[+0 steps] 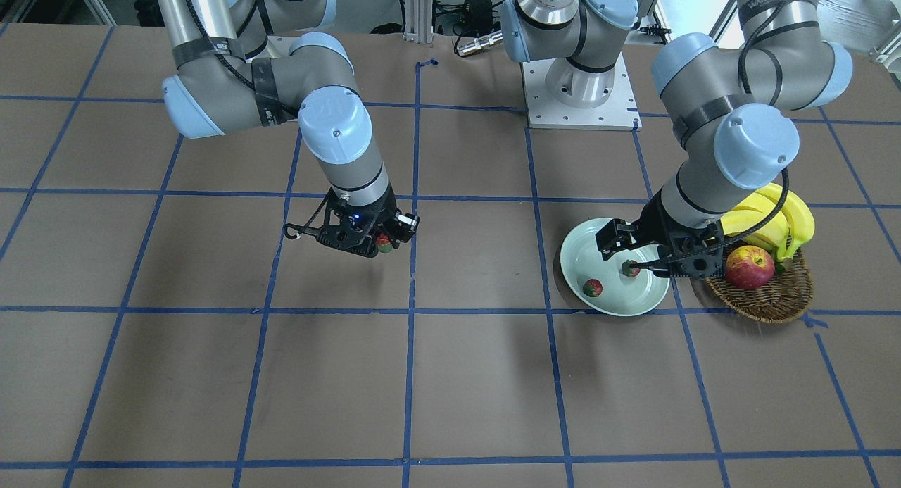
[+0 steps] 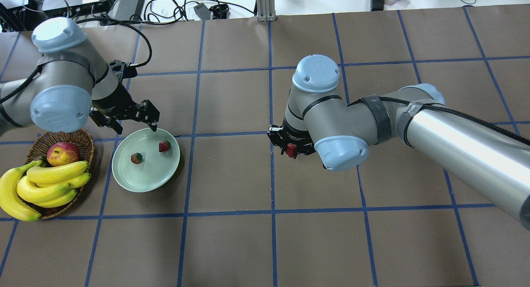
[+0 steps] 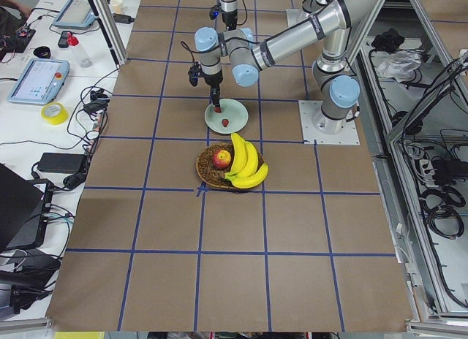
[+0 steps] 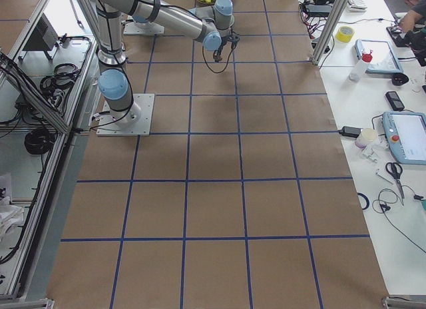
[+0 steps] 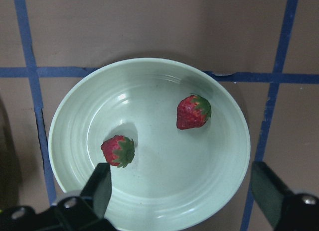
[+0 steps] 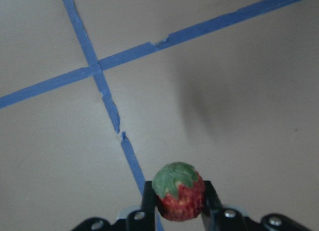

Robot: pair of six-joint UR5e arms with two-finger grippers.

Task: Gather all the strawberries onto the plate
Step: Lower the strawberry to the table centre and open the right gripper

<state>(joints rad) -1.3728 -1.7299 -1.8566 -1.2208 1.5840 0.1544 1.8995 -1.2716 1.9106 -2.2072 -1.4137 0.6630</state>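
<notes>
Two strawberries [image 5: 192, 112] [image 5: 118, 151] are seen lying apart from each other inside the pale green plate [image 5: 149, 66], one nearer its middle and one nearer its wall, both with their leafy caps showing. A third strawberry [image 6: 172, 181] is held off the plate, clamped between the two fingers of the right gripper [image 6: 179, 192], whose jaws are closed tightly against the berry's red sides with the green cap turned towards the wrist camera. This gripper is placed near the middle of the table [image 2: 232, 245], close to a crossing of blue tape lines [image 6: 94, 69], and it appears to be raised clear of the surface, though its height cannot be judged firmly. The plate is set on the robot's left part of the table, just beside a brown wicker basket [image 2: 85, 144] in which a red-yellow apple [image 2: 63, 153] and a bunch of bananas [image 2: 49, 183] are kept. The left gripper [image 5: 183, 188] is hung over the plate with its jaws spread wide and nothing held between them; in the wrist view one finger is seen near the more central berry without touching it.
</notes>
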